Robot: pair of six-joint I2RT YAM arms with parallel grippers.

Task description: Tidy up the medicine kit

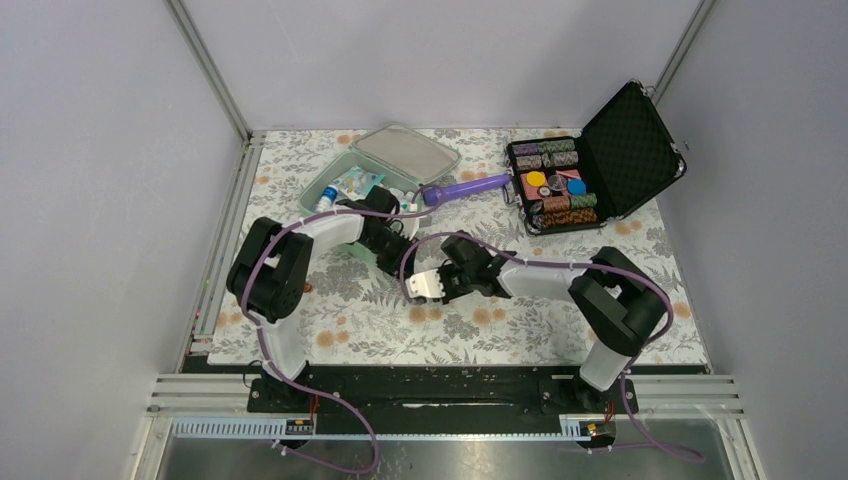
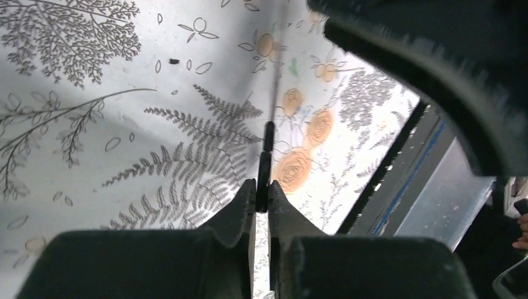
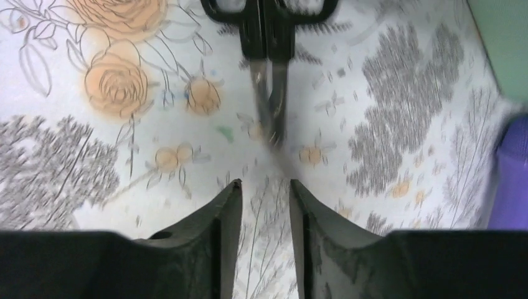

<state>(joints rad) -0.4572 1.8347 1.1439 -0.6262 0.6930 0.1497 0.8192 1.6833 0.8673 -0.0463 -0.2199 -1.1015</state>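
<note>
- With left gripper [image 2: 262, 190] pinching the scissors [image 3: 269, 93], grip firmly and carry toward the medicine kit [image 1: 400, 155].
- With right gripper [image 3: 264, 187] spread and empty, back off clear of blades.

On the floral tabletop [image 1: 500, 330], a kit [image 1: 405, 155] is set at eleven o'clock, a black case [image 1: 630, 150] at two, and a purple stick [image 1: 465, 187] at twelve.

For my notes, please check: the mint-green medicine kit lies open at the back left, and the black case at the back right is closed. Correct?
Not quite. The black case is open as well, as the top external view shows. The medicine kit does lie open at the back left.
</note>
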